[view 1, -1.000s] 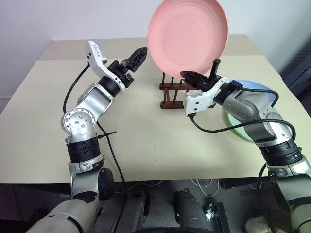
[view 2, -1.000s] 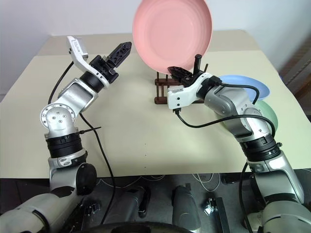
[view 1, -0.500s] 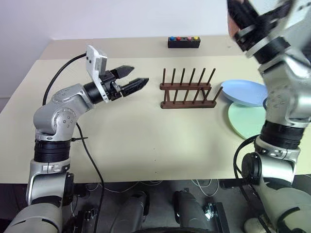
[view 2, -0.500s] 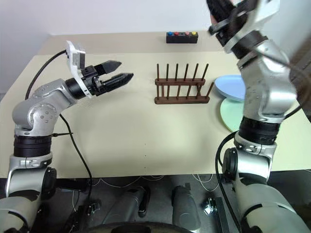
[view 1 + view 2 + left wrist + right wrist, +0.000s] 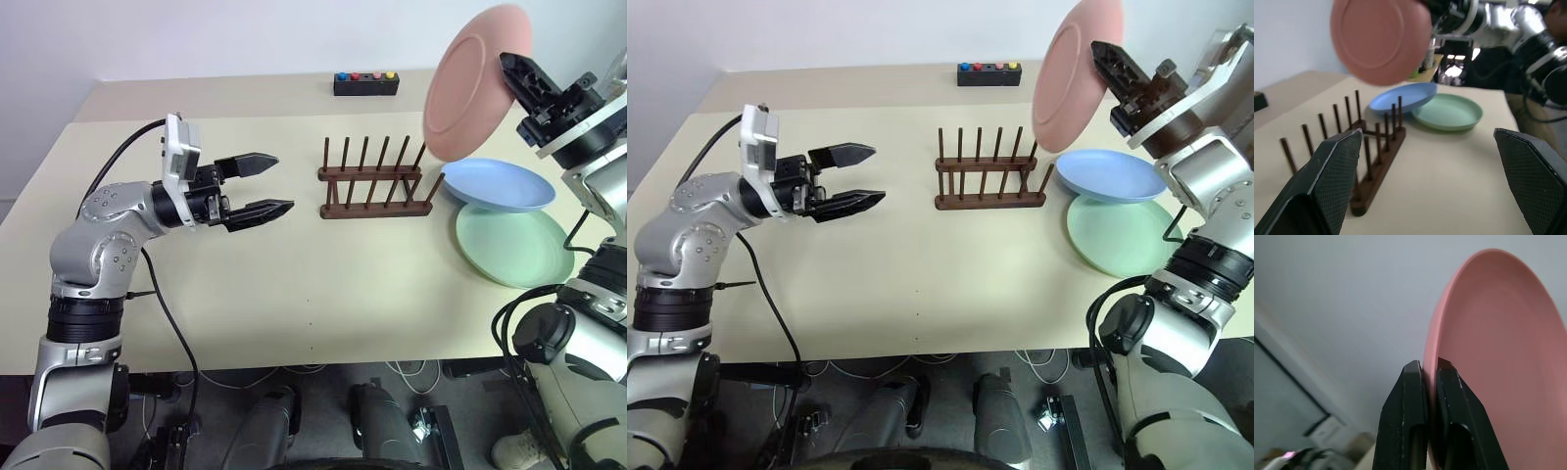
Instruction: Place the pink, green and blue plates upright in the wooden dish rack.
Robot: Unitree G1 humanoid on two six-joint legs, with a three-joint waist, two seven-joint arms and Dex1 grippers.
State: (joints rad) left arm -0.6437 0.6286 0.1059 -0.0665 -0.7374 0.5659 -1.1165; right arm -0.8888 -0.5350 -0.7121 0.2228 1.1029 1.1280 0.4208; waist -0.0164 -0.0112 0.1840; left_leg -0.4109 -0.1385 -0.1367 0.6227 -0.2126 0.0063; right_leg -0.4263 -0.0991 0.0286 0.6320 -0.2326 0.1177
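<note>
The right end effector pinched the pink plate by its rim, high above the rack (left end effector gaped empty); a thin edge grip could slip mid-swing.

My left gripper hovers left of the rack; my right gripper holds one plate above the rack's right end; two more plates lie overlapping below it; the button box sits behind the rack.

A small black button box sits on the table.
</note>
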